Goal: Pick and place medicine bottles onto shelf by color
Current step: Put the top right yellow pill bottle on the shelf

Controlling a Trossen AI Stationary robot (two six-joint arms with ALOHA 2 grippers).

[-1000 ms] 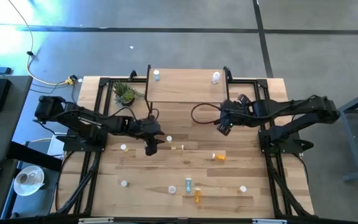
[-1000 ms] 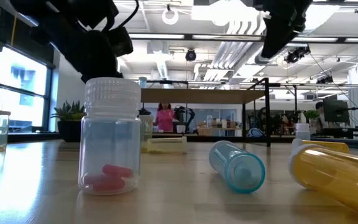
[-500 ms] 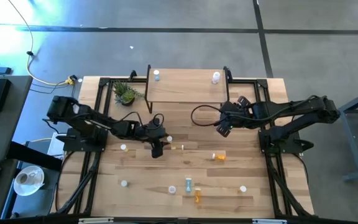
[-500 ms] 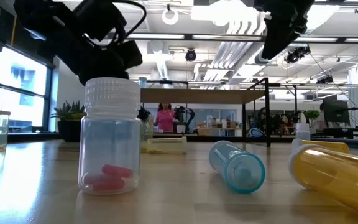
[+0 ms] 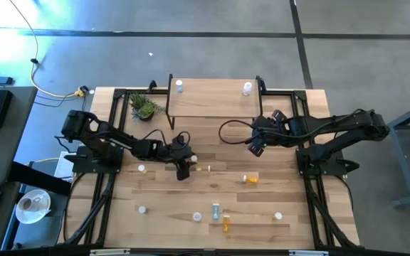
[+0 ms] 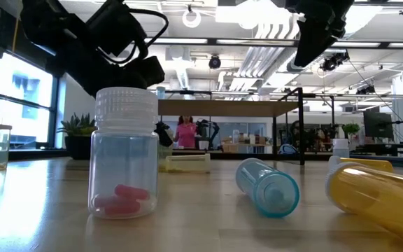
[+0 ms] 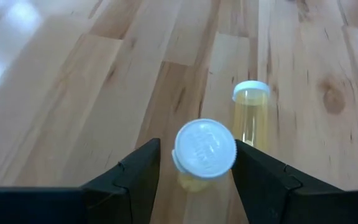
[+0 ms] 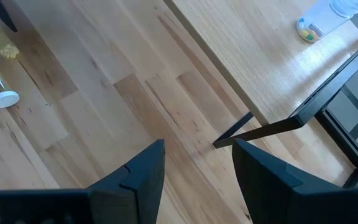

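Note:
My left gripper (image 5: 187, 165) is open at mid-table. Its fingers stand on either side of an upright yellow bottle with a white cap (image 7: 204, 149), which stands on its base on the table. A second yellow bottle (image 7: 250, 115) lies on its side just beyond it. My right gripper (image 5: 255, 146) is open and empty, held above the table in front of the shelf's right end. The shelf (image 5: 212, 103) stands at the far edge with a blue bottle (image 5: 179, 86) at its left end and a clear one (image 5: 247, 89) at its right end.
More bottles are scattered on the table: an orange one (image 5: 250, 178), a blue one lying down (image 5: 216, 210), another orange one (image 5: 226, 225) and white-capped ones (image 5: 142, 210) near the front. A potted plant (image 5: 144, 107) stands left of the shelf.
My left gripper has moved toward the table's right edge, up to the upright yellow bottle, and its arm has stretched out behind it. The bottles have stayed in place.

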